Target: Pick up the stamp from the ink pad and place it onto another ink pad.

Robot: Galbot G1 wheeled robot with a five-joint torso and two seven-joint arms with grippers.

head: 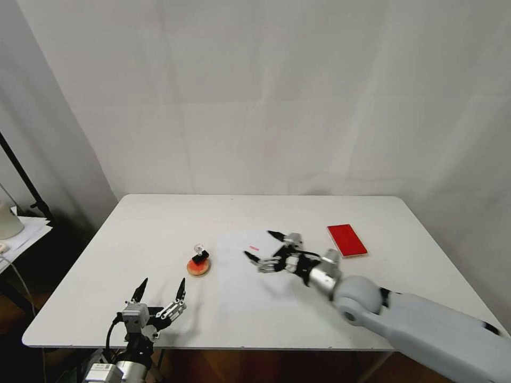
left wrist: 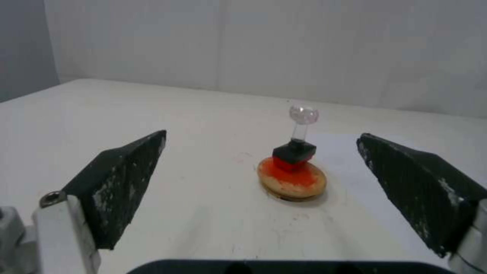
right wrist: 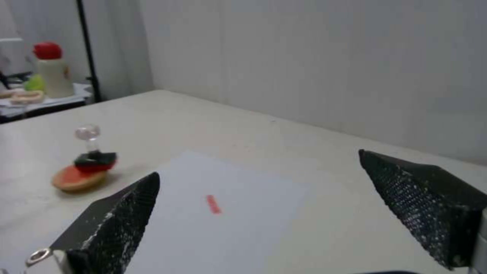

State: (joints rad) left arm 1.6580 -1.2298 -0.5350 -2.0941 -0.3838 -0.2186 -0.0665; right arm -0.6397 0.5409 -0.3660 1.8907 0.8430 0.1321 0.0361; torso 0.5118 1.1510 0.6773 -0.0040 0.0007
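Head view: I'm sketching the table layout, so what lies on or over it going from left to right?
left gripper → round ink pad with the stamp standing on it → small red mark on the paper → right gripper → red rectangular ink pad.

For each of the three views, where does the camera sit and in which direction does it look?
Head view: high on the robot, looking forward and down at the table; left gripper near the front edge, right gripper over the paper.
Left wrist view: between its own open fingers, facing the stamp on the round pad.
Right wrist view: between its open fingers, low over the paper with a red mark.
All three views share the stamp and round pad.
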